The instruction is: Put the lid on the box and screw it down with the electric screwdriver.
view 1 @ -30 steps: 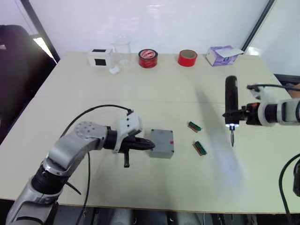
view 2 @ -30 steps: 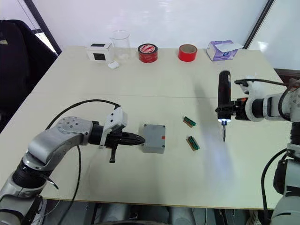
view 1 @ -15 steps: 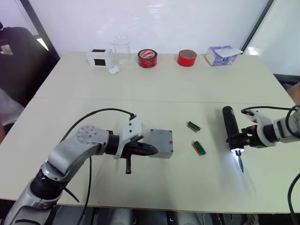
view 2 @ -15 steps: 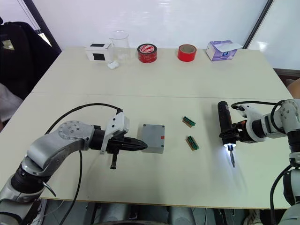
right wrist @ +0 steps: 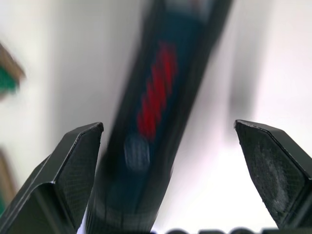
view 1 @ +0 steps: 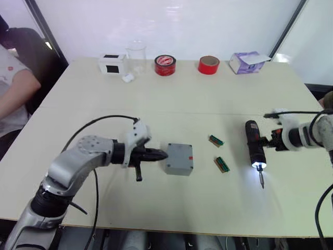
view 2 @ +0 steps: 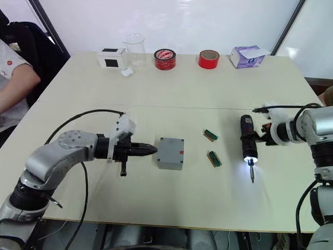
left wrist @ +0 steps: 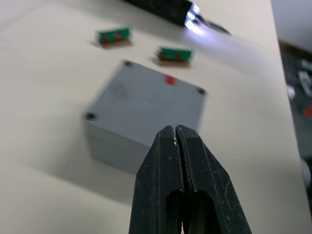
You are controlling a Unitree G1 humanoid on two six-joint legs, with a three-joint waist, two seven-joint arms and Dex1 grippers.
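Observation:
The grey box [view 1: 179,159] stands mid-table with the lid [left wrist: 146,97] lying flat on top of it, corner screw holes and a small red mark showing. My left gripper [view 1: 158,154] is shut and empty, its tips pointing at the box's left wall a small gap away. The black electric screwdriver [view 1: 255,150] lies on the table to the right with its light on and its bit towards the front edge. My right gripper [view 1: 271,140] is open just right of the tool. In the right wrist view the screwdriver [right wrist: 156,107] lies between the spread fingers [right wrist: 78,161], untouched.
Two small green circuit boards [view 1: 216,140] [view 1: 222,164] lie between box and screwdriver. Along the far edge stand a white box with a black square [view 1: 111,63], a glass beaker [view 1: 135,54], two red tape rolls [view 1: 164,65] [view 1: 208,64] and a purple tissue box [view 1: 247,61]. A person [view 1: 15,88] sits at the left.
My right gripper lowered the screwdriver from the air to flat on the table, then let go of it. My left gripper drew back slightly from the box. A person came into view.

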